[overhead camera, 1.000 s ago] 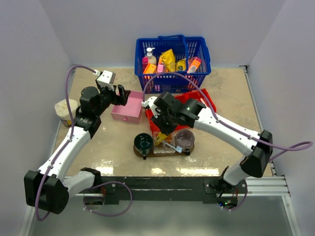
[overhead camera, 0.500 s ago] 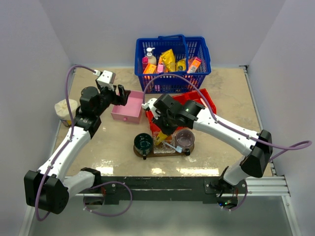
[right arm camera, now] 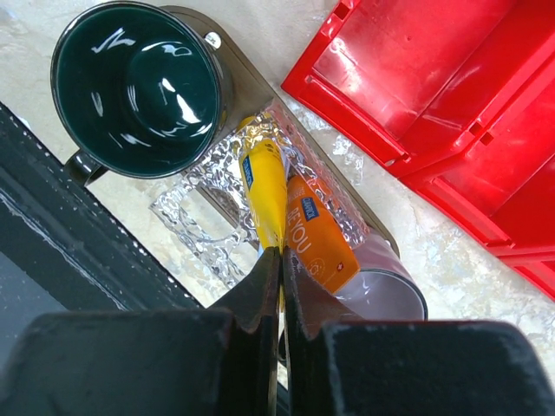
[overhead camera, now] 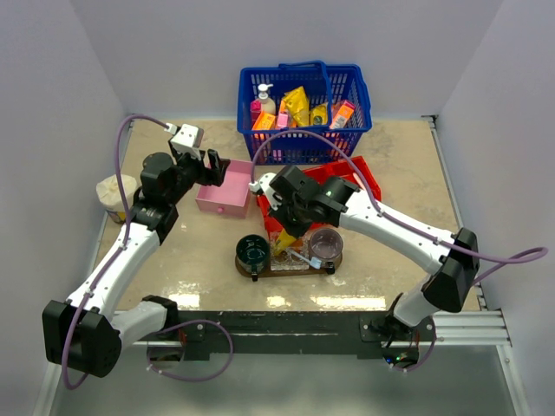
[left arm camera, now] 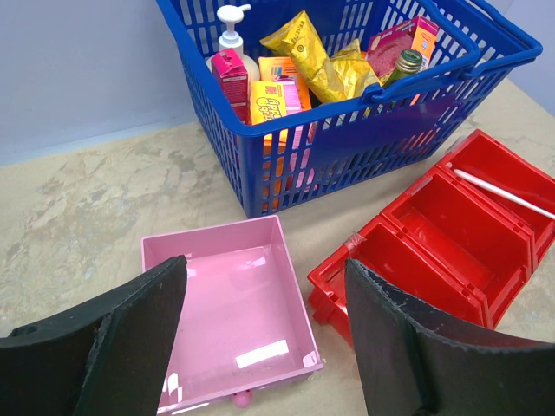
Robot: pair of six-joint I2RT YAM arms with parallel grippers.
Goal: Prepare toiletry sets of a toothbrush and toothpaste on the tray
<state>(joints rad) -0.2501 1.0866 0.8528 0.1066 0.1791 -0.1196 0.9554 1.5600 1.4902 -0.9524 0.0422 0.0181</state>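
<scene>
— well, where's the toothpaste (right arm camera: 264, 186)?
— over the tray (right arm camera: 243, 61), at the green cup's (overhead camera: 252, 251) three o'clock; the right tool (right arm camera: 279, 257) pinches its tail end.
— and the left tool (left arm camera: 264, 270)?
— spread wide, hovering above the pink box (left arm camera: 225, 321).

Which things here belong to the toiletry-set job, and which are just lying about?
Job: tray; dark green cup; clear cup; yellow toothpaste tube, pinched in the shut right hand; orange toothpaste tube; white toothbrush, lying in the red bin.

Lying about: blue basket; pink box.
</scene>
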